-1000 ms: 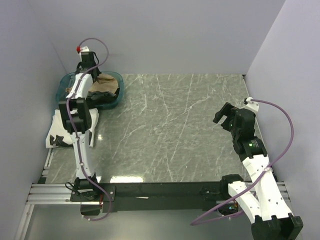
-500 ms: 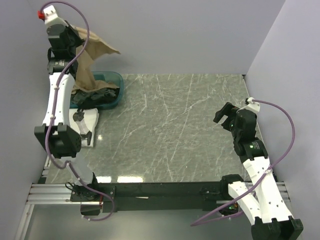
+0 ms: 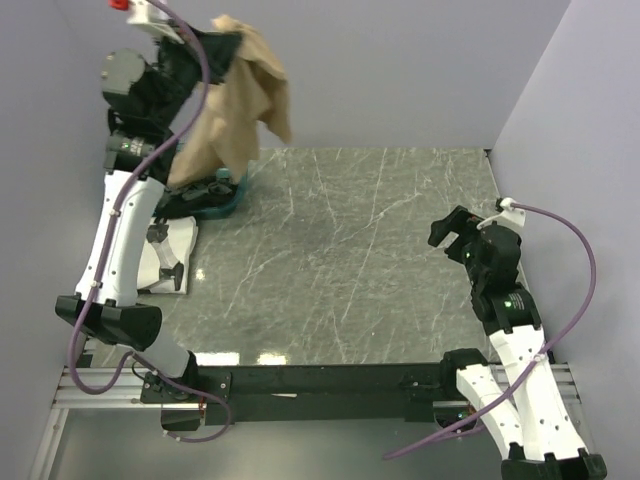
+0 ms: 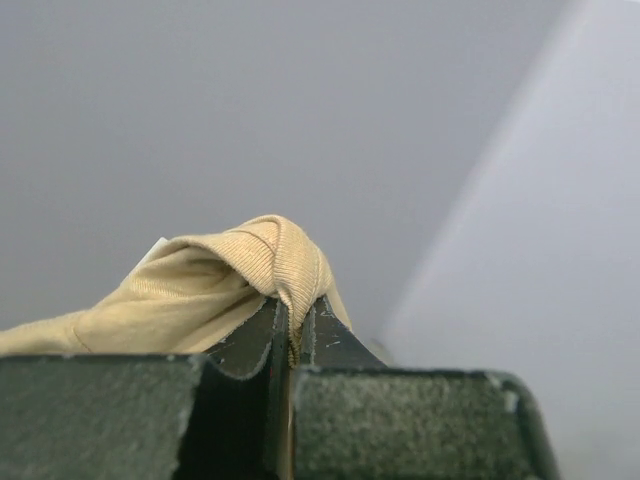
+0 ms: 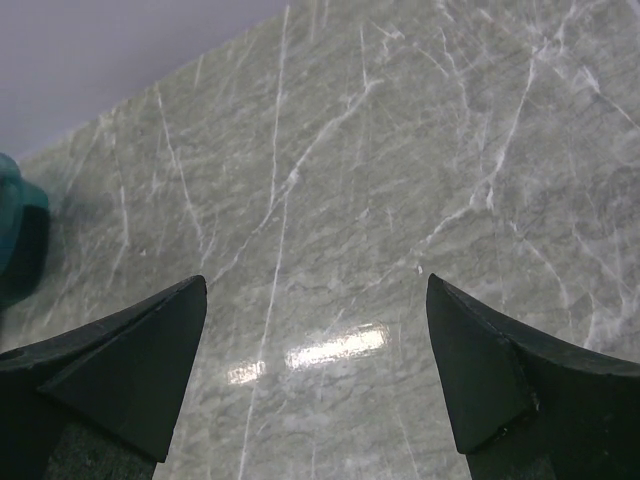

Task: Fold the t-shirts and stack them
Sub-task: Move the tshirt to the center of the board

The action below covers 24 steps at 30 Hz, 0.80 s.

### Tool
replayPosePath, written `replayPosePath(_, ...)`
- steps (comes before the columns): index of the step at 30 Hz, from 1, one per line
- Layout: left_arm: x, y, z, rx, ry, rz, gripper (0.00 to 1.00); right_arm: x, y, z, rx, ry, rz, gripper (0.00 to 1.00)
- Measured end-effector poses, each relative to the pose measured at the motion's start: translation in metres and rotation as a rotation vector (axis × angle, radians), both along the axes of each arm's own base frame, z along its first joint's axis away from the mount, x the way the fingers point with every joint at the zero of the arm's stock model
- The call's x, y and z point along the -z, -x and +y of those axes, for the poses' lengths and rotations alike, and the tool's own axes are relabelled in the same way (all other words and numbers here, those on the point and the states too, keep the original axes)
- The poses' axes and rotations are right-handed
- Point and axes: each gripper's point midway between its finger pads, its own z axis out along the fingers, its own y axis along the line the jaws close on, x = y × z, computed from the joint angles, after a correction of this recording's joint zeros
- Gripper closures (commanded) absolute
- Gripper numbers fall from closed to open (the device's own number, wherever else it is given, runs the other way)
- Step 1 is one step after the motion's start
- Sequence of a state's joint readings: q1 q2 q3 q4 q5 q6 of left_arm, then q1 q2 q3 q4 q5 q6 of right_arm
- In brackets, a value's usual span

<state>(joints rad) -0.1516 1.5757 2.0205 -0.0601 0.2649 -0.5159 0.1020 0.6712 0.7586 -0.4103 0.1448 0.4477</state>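
Against grey wall, tan t-shirt hangs pinched in left tool.

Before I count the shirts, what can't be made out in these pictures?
Top view: tub mostly behind the hanging tan shirt and left arm; its contents can't be counted.
Top view: white shirt partly behind that arm.
Left wrist view: only the tan shirt's fold in the left claw shows; the rest runs off frame.

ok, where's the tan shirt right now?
Top view, far-left corner: the tan t-shirt hangs from the left end effector, which is shut on it, over the teal tub.
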Motion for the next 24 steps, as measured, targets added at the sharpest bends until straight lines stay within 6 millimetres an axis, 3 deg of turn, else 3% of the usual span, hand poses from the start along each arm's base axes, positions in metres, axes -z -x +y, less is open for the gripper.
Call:
replayPosePath(2,-0.004,0.022,-0.044,0.144,-0.017,-0.02,0.99,-0.005,0.002,0.0,0.001,-0.002,-0.02,0.04)
replayPosePath(4,-0.006,0.04,-0.072,0.257,-0.023,-0.029,0.99,-0.009,0.004,-0.001,0.003,-0.003,-0.044,0.04)
replayPosePath(9,-0.025,0.086,-0.117,0.466,-0.019,-0.08,0.99,-0.01,0.008,-0.002,0.005,-0.005,-0.06,0.04)
replayPosePath(14,-0.041,0.132,-0.142,0.619,-0.003,-0.162,0.99,-0.011,0.01,-0.005,0.023,0.0,-0.07,0.04)
replayPosePath(17,-0.029,0.143,-0.14,0.62,0.012,-0.152,0.97,-0.011,0.011,-0.005,0.021,-0.001,-0.074,0.04)
replayPosePath(19,-0.013,0.14,-0.136,0.585,0.028,-0.123,0.85,-0.007,0.012,-0.005,0.017,-0.002,-0.072,0.04)
replayPosePath(22,0.034,0.114,-0.129,0.476,0.062,-0.018,0.65,-0.004,0.012,-0.003,0.009,-0.004,-0.067,0.04)
replayPosePath(23,0.056,0.099,-0.127,0.425,0.071,0.032,0.52,-0.003,0.012,-0.002,0.002,-0.006,-0.062,0.04)
replayPosePath(24,0.08,0.083,-0.126,0.376,0.073,0.091,0.28,-0.003,0.012,-0.001,-0.002,-0.006,-0.061,0.04)
